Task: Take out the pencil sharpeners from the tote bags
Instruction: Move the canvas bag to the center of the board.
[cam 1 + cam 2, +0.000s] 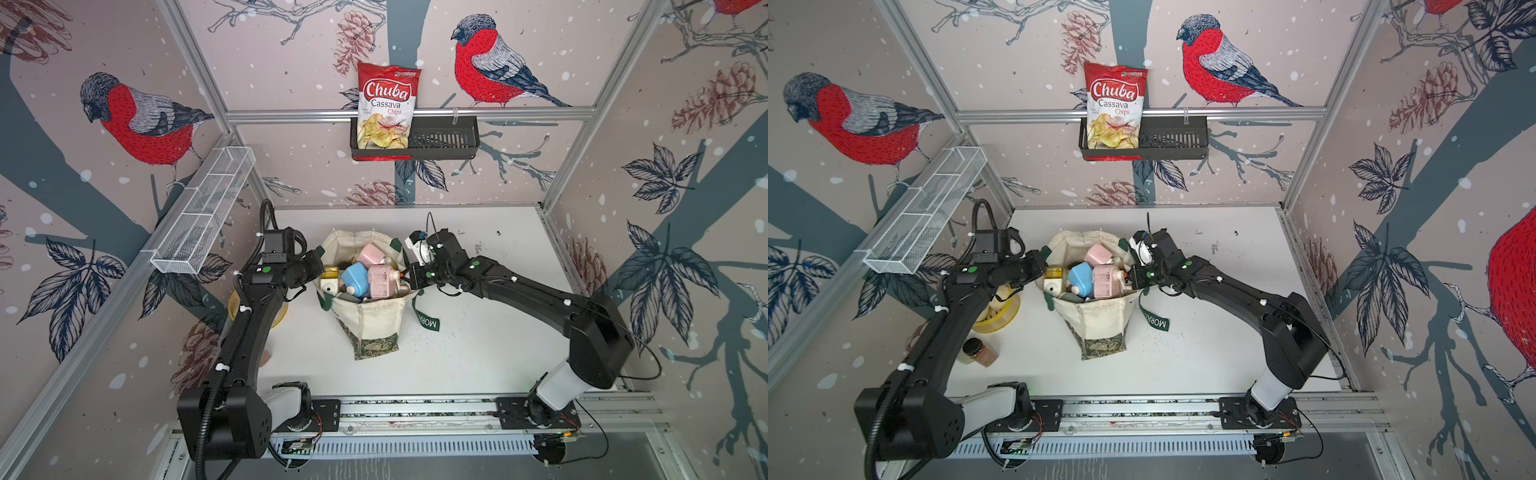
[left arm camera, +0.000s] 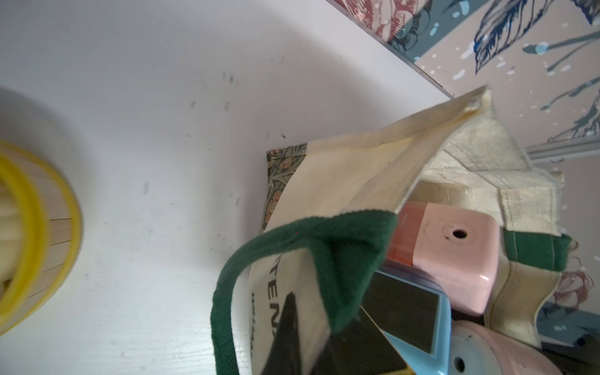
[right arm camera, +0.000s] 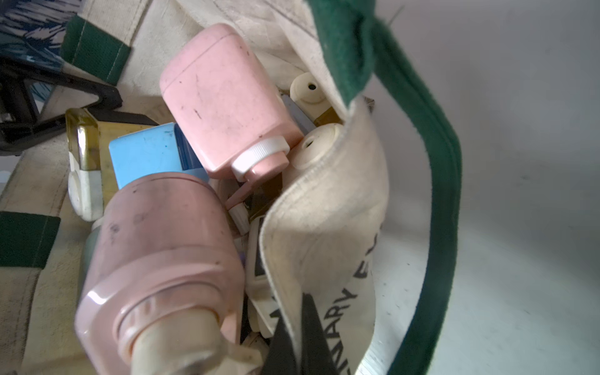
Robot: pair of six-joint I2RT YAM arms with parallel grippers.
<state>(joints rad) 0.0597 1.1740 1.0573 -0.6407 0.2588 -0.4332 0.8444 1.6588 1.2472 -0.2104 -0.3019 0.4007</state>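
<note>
Red-and-white chips bag (image 1: 388, 104) in black wall basket (image 1: 444, 141); white mesh tray (image 1: 203, 212); yellow bowl (image 1: 1007, 318) near dark-lidded jar (image 1: 978, 352).

Both top views look steeply down on the tote bag (image 1: 374, 320) from high and far. Each wrist view faces the tote bag rim at close range, from opposite sides. All four views share its open mouth.
</note>
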